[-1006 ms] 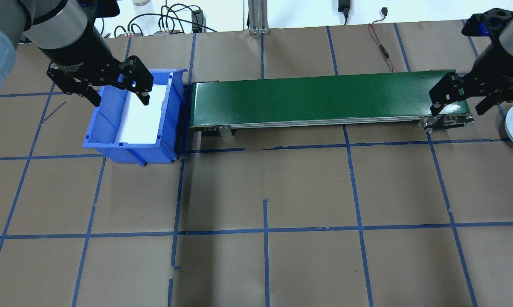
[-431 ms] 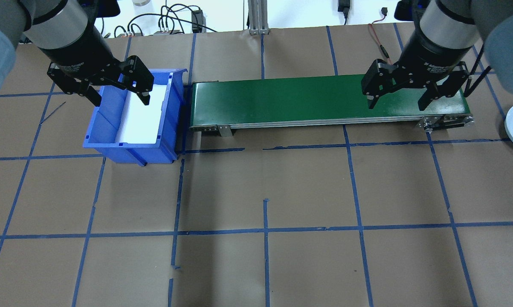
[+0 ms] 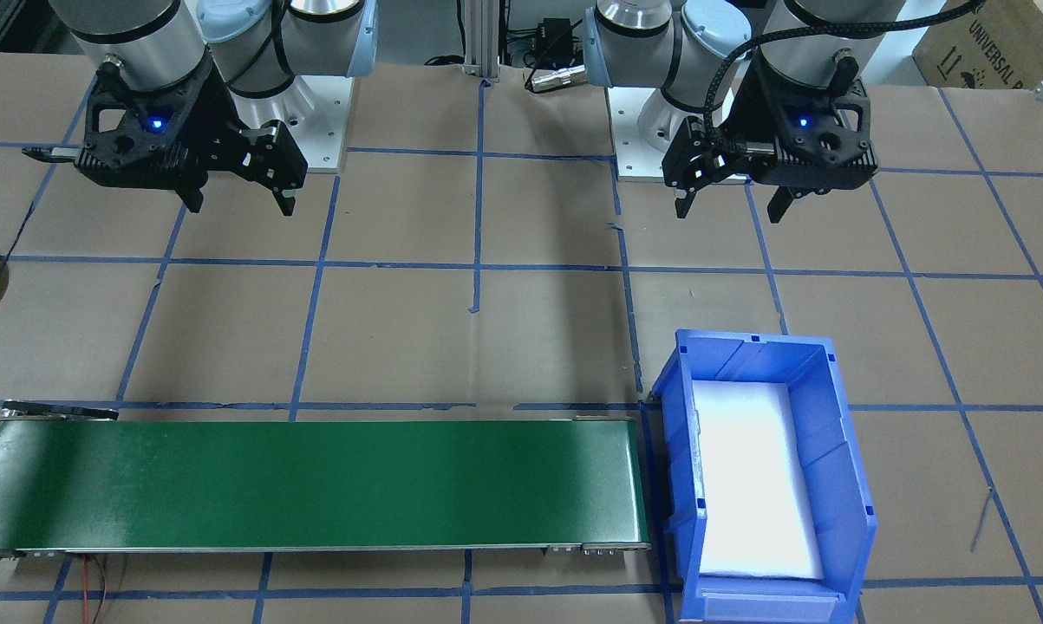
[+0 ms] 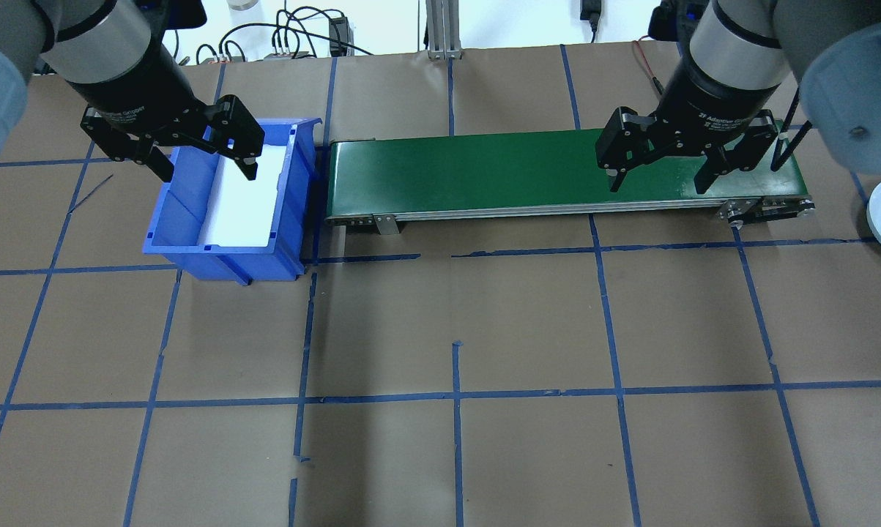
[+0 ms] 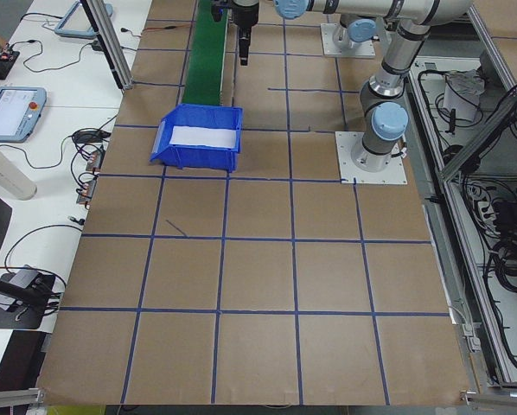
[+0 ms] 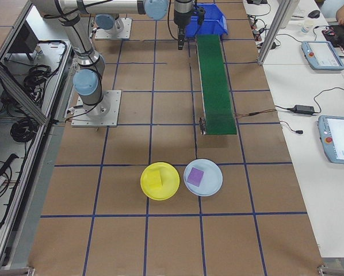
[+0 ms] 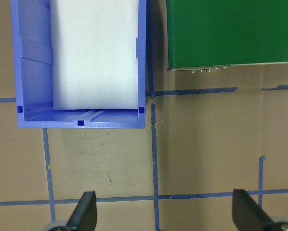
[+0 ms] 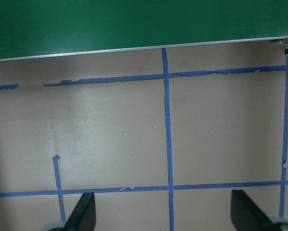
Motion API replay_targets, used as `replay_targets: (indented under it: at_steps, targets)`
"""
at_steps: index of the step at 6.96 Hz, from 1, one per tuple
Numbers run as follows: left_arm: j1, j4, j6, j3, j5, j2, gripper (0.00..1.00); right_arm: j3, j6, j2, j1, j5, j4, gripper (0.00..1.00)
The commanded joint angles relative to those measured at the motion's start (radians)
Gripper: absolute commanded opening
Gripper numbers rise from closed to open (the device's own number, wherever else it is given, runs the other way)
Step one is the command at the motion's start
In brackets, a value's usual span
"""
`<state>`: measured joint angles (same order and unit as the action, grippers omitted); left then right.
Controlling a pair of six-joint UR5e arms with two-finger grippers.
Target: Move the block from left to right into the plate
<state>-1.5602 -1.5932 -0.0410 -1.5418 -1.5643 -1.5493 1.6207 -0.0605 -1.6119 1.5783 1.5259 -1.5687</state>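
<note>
Both claws are hanging spread and empty: the left gripper (image 4: 191,150) over the near side of the blue bin (image 4: 184,245), the right gripper (image 4: 658,161) above the right part of the green belt (image 4: 484,172). The belt is carrying nothing, and the bin is showing only a white liner (image 3: 751,485). Beyond the belt's end, the yellow plate (image 6: 169,187) is already holding a yellow block (image 6: 153,178), so the transfer looks done.
</note>
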Motion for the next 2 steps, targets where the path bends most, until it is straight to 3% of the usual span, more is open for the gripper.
replay_targets:
  at_steps: [1, 2]
  targets:
    - [0.003, 0.001, 0.0, 0.003, -0.002, 0.0, 1.0, 0.002, -0.001, 0.004, 0.0, -0.001, -0.001, 0.99]
    - [0.0, 0.001, 0.0, 0.006, -0.002, 0.0, 1.0, 0.002, -0.001, 0.006, 0.0, -0.001, -0.001, 0.99]
